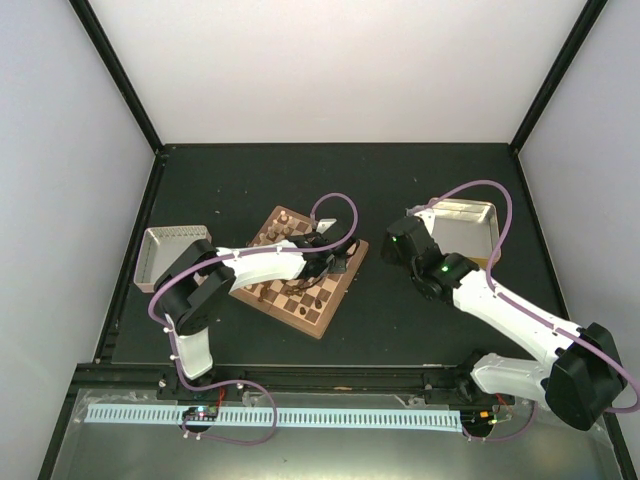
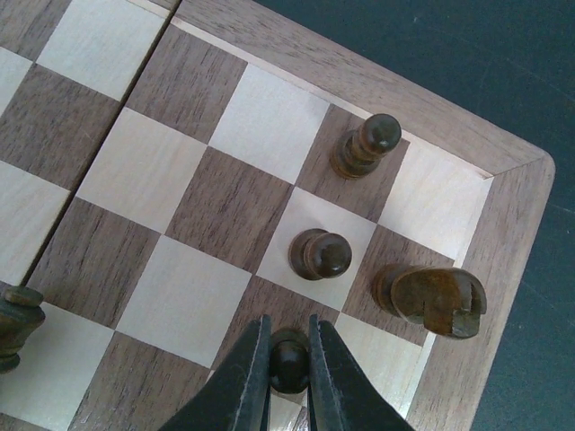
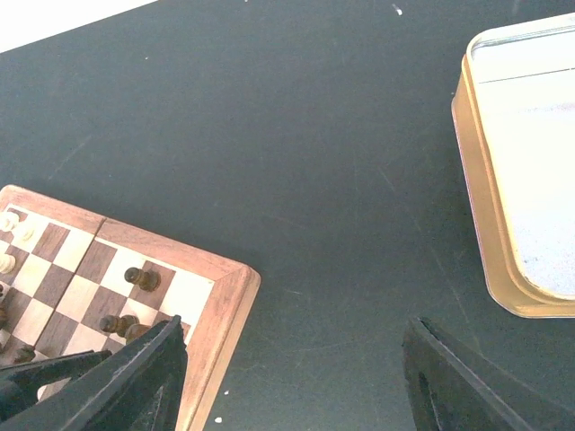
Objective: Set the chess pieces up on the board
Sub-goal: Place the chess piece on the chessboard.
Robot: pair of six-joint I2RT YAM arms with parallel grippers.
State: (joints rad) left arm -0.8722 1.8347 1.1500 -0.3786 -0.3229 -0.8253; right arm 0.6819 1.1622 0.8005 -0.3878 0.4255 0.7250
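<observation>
While the L gripper (image 2: 288, 330) pinches a small dark piece (image 2: 289, 366) at bottom middle, near the board (image 2: 359, 76) corner, best to set it flat mid-square & open slow, w/o bumping the dark pawn (image 2: 321, 254) just above. R gripper (image 3: 292, 377) hangs spread wide.

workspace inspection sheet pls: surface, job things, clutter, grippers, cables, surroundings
Surface: dark table, flat, with a few pale specks.
Job's things: board set at an angle left of centre; dark pieces standing near one corner, pale pieces further along.
Clutter: left tray beside the board, right tray by the right arm, the left one plastic.
Grippers: left gripper shut on a dark piece near the board's edge; right gripper open above bare table.
Cables: purple cables run along both arms, one loop over the board's far side.
Surroundings: white walls, black frame posts.
</observation>
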